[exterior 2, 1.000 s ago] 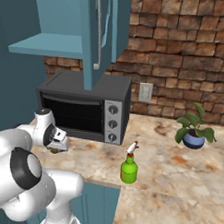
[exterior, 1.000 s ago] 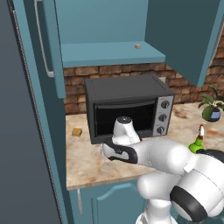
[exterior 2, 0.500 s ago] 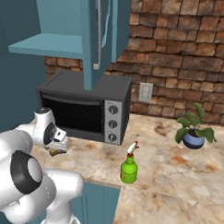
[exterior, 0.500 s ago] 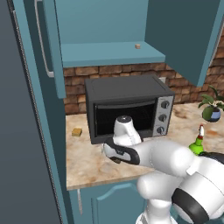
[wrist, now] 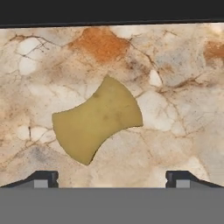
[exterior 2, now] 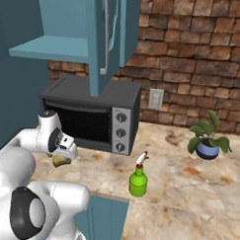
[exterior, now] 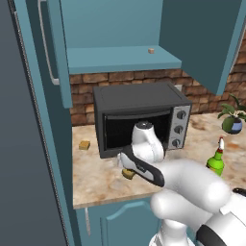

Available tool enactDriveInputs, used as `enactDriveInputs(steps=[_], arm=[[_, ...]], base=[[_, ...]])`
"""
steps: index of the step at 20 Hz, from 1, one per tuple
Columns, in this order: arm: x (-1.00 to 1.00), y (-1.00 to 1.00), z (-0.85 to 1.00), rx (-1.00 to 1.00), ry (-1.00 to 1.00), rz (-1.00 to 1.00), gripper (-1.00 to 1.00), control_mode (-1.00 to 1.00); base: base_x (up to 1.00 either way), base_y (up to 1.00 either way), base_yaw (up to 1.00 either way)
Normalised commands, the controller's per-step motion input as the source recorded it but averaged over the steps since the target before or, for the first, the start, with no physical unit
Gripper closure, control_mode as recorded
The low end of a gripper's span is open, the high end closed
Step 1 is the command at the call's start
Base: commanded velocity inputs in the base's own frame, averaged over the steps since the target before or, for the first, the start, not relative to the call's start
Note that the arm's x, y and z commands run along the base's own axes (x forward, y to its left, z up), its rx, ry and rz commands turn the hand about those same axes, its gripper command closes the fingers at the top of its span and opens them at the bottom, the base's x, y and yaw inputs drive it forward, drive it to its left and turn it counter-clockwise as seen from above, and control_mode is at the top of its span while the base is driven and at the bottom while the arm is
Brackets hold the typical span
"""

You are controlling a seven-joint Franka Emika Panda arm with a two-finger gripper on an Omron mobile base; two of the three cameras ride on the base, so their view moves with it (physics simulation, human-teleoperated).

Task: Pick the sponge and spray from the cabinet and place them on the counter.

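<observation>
Two task things lie on the beige marbled surface point(exterior 2: 188, 179), below the open teal cabinet point(exterior: 120, 57): the spray point(exterior 2: 138, 178) stands upright toward the front edge, right of the dark microwave point(exterior 2: 92, 113), and the sponge point(wrist: 97, 119) lies flat in front of the microwave, near the front edge toward the left end. The gripper point(wrist: 112, 179) hangs directly above the sponge with its fingers point(wrist: 41, 179) spread wide and nothing between them; the sponge rests on the stone, apart from both tips. The sponge looks soft and light: its long sides bow inward as if pinched, so it will likely give under pressure and spring back, and it should be taken across the narrow waist with a gentle squeeze. The spray, a green bottle with a narrow neck, looks stiff, smooth and easy to tip; its round body is probably a safer hold than the neck or trigger top.
</observation>
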Motion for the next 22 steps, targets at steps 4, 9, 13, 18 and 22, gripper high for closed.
enactDriveInputs(steps=[4,9,13,18,22], arm=[[-0.37,-0.28,0.51,0.0,0.0,0.0,-1.0,-1.0],[-0.46,-0.22,0.59,0.0,0.0,0.0,-1.0,-1.0],[-0.32,-0.13,0.95,0.0,-0.02,0.0,-1.0,-1.0],[-0.24,-0.17,1.0,0.0,-0.02,0.0,-1.0,-1.0],[-0.26,-0.15,1.0,0.0,-0.02,0.0,-1.0,-1.0]], base=[[0.0,0.0,0.0],[0.0,0.0,0.0],[0.0,0.0,0.0],[0.0,0.0,0.0],[0.0,0.0,0.0]])
